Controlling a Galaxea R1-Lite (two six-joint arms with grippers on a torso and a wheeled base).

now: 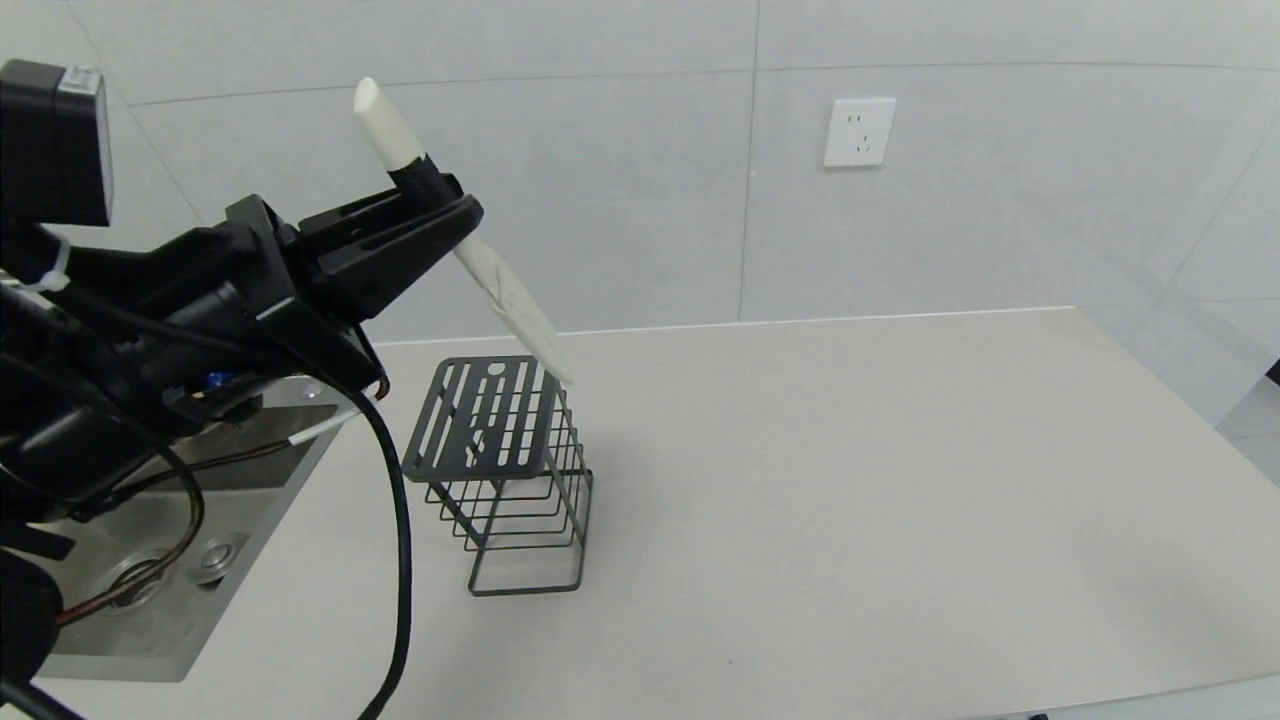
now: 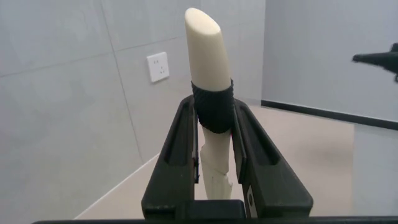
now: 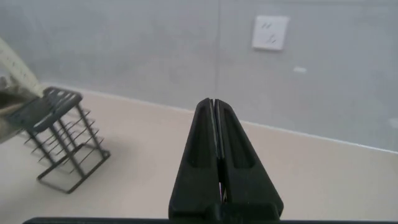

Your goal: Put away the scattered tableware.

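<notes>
1. As the largest item on record, the pale beige flat-topped desk (image 1: 850,480) carries the work; a stainless steel sink (image 1: 285,470) is let into its left end.
2. Black wire storage rack with a slotted metal top (image 1: 495,440) stands on the desk beside the sink.
3. Left hand (image 1: 440,215) is raised above the rack, pinching the knife at the handle.
4. Right hand (image 3: 214,124) has its fingers pressed together, holding nothing.
5. Cream-white knife with a black band round its handle (image 1: 385,120) slants blade-down, tip at the rack's slotted top; contact cannot be confirmed. Judged light, stiff, smooth and possibly brittle; the banded handle is the sound grip point, clear of the blade.
</notes>
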